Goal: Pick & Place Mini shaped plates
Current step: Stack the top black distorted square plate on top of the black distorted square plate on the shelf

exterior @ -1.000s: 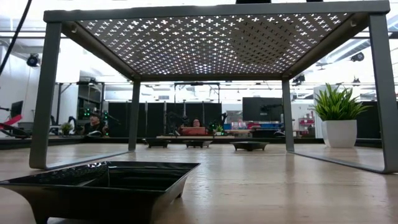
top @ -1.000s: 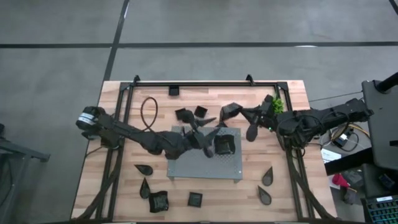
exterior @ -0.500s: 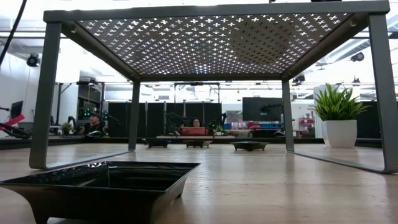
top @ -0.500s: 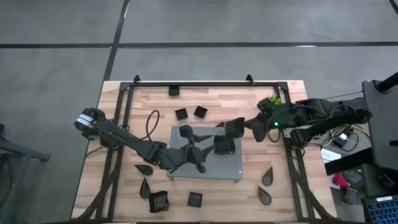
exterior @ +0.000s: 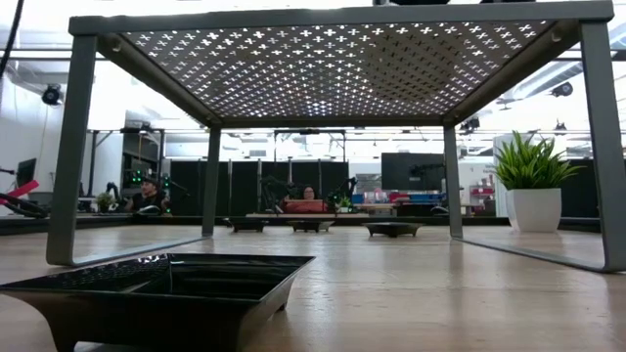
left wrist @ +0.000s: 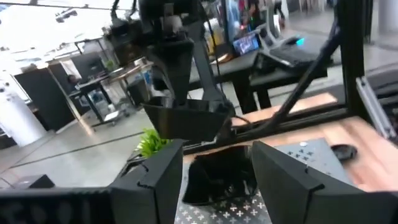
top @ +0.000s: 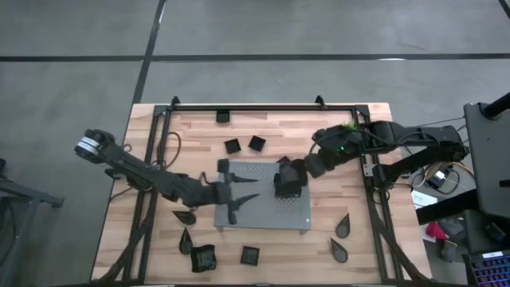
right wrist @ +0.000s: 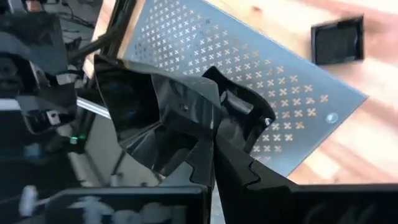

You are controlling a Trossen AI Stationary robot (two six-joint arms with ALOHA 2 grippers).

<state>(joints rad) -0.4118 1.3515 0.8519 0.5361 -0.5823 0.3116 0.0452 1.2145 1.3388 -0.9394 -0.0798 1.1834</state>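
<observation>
The right gripper (top: 299, 169) has its fingers closed on the rim of a small black wavy-edged squarish plate (top: 293, 169), held above another black plate (top: 286, 185) on the grey perforated metal board (top: 263, 215). Released crooked, it could tip off that plate. The left gripper (top: 243, 188), fingers spread and empty, hovers close enough to be clipped. Roughly ten black plates lie about the wooden worktop (top: 382, 231).

A wooden table (top: 327, 231) carries a grey perforated board (top: 263, 214) at its middle, a small plant (top: 351, 130) near the right arm's side, and black mini plates (top: 249, 255) scattered around the board.
</observation>
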